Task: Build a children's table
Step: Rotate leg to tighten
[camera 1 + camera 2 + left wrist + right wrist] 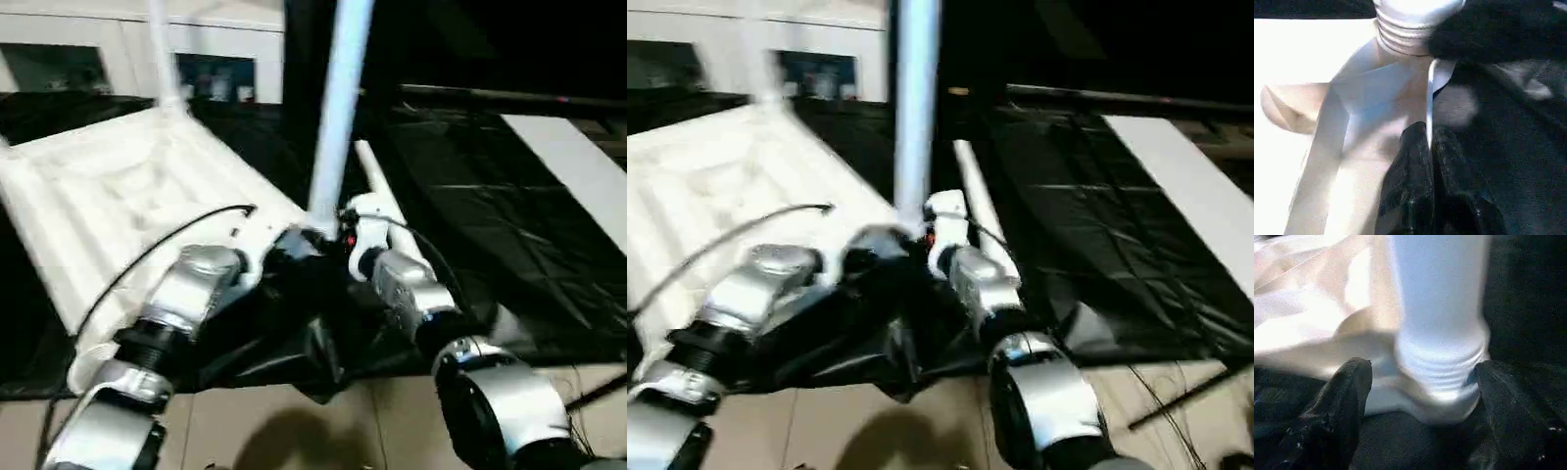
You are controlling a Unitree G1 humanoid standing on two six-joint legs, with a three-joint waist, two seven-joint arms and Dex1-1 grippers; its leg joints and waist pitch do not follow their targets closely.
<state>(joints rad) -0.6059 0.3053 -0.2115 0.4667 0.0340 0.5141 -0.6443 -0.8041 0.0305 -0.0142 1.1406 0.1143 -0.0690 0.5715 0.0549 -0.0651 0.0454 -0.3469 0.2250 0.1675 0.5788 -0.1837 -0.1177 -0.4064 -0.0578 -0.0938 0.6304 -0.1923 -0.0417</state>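
The children's table's white tabletop (pixel 108 196) lies upside down on a black sheet, ribbed side up. One white leg (pixel 335 117) stands upright in the near corner socket, and its threaded base (pixel 1442 362) sits at the socket's mouth. A second leg (pixel 159 54) stands at the far corner. Another leg (pixel 377 176) lies on the sheet beside the tabletop. My left gripper (pixel 1429 134) is shut on the thin rim (pixel 1429 98) of the tabletop next to that socket. My right gripper (pixel 1422 367) is open, one finger on each side of the upright leg's base.
A white cabinet (pixel 118 44) with glass doors stands behind the tabletop. The black sheet (pixel 470 215) covers the work table to the right, with a white board (pixel 578 166) at its far right. Beige tiles (pixel 294 421) lie nearest me. A black cable (pixel 147 255) runs over my left forearm.
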